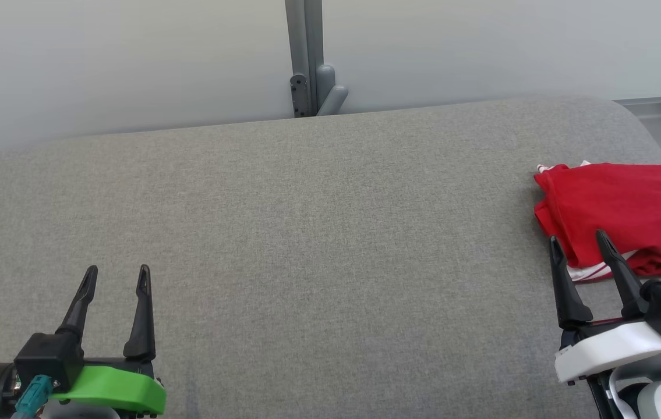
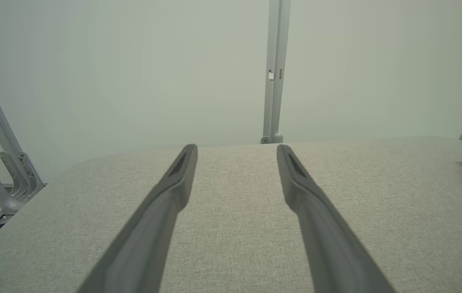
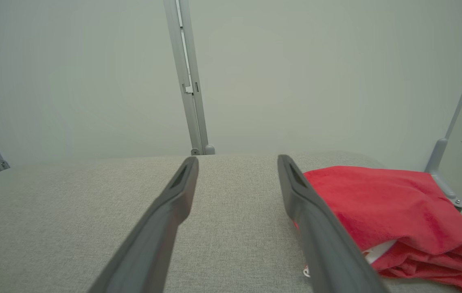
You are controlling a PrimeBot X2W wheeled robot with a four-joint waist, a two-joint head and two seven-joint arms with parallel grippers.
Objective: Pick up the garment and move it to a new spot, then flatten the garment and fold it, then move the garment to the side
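Red garment (image 1: 621, 203) on grey surface (image 1: 318, 233) beside wide-apart, empty right gripper (image 1: 576, 236); left gripper (image 1: 118, 269) also apart, empty.

A table (image 1: 307, 221) covered in grey woven fabric, its far corners rounded, stands before a plain pale wall (image 1: 103, 58); a grey metal post (image 1: 305, 52) rises behind its far edge; slanted grey struts (image 2: 17, 171) stand beyond one end; the light is soft and even.
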